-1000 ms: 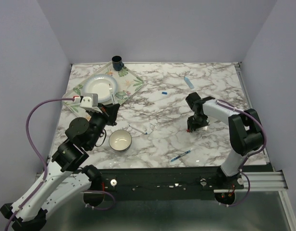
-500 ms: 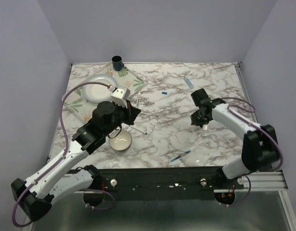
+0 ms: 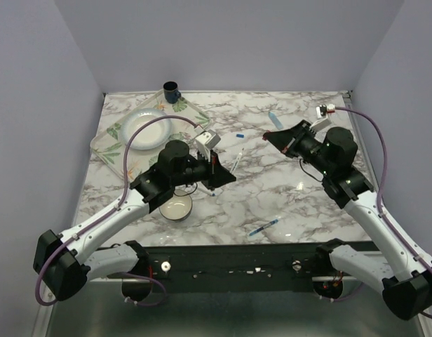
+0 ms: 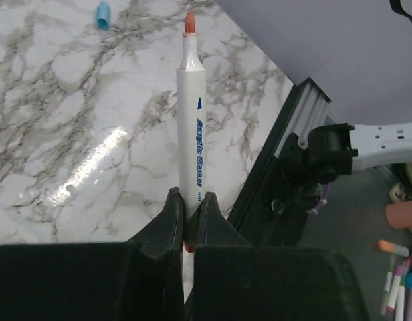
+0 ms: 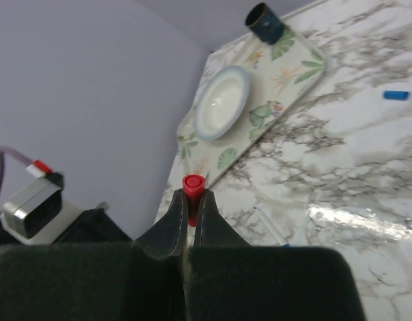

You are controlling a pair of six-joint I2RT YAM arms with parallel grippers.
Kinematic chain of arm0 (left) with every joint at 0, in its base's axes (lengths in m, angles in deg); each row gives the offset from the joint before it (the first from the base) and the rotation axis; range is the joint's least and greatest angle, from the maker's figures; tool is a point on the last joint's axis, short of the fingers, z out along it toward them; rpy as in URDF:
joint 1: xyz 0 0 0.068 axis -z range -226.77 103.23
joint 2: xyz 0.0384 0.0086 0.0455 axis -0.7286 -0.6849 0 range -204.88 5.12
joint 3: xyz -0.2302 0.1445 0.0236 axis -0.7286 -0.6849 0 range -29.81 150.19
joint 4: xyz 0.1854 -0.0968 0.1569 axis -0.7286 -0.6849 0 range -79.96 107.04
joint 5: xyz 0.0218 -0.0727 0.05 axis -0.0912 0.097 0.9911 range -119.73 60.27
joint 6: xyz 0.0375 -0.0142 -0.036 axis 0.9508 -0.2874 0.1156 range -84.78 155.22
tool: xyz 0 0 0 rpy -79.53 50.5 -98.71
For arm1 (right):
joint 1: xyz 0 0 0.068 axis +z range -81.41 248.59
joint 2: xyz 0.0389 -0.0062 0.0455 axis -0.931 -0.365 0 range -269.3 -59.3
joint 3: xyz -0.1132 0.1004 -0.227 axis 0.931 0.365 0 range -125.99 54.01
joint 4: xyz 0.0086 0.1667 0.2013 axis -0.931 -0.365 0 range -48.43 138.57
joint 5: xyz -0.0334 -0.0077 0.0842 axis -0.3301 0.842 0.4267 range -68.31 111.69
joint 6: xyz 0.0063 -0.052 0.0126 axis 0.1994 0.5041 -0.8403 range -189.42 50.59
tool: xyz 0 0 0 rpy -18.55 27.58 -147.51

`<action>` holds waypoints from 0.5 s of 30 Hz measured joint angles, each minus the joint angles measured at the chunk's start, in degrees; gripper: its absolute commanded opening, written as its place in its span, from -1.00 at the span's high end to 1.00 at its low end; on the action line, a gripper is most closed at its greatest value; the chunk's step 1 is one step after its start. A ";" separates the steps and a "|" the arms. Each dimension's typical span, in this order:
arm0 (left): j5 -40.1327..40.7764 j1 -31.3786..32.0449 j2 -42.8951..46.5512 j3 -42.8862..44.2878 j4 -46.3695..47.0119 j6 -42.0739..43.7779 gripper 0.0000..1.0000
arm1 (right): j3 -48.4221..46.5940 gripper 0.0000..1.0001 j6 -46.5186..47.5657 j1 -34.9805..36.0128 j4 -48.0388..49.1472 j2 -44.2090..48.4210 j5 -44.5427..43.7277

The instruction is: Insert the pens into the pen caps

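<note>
Left gripper (image 3: 225, 175), raised above the middle of the marble table (image 3: 307, 203), is clamped on the lower end of a white-barrelled pen (image 3: 237, 161). The left wrist view shows the pen's red tip bare and pointing away from the fingers, with blue lettering along the barrel.

At the far left of the table lies a leaf-patterned tray (image 3: 195, 121) that carries a white plate (image 3: 146, 128) and, at its far corner, a dark cup (image 3: 172, 90). A small white bowl (image 3: 175, 206) sits near the front edge, under the left arm. Just past the held pen, a dark blue cap (image 3: 239, 134) lies on the marble. A thin blue-ended pen (image 3: 264, 227) lies near the front edge, right of centre. A short light blue piece (image 3: 275, 119), pen or cap I cannot tell, rests near the back.

Right gripper (image 3: 268, 136) hangs in the air facing the left one, its fingers pinched tight on a red cap (image 5: 192, 184), open end outward.
</note>
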 measured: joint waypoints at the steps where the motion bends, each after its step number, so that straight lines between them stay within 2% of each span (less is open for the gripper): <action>1: -1.60 0.00 0.04 -0.98 0.85 -0.61 1.00 | 0.20 0.99 0.00 0.50 1.95 -0.26 1.62; 7: -4.94 0.00 1.11 -2.34 3.93 -1.92 1.00 | 2.36 0.99 -1.22 6.56 16.41 -3.21 7.41; 15: -5.35 0.00 4.92 -2.75 5.07 -1.95 1.00 | 2.08 0.99 -0.76 10.93 21.79 -5.22 8.46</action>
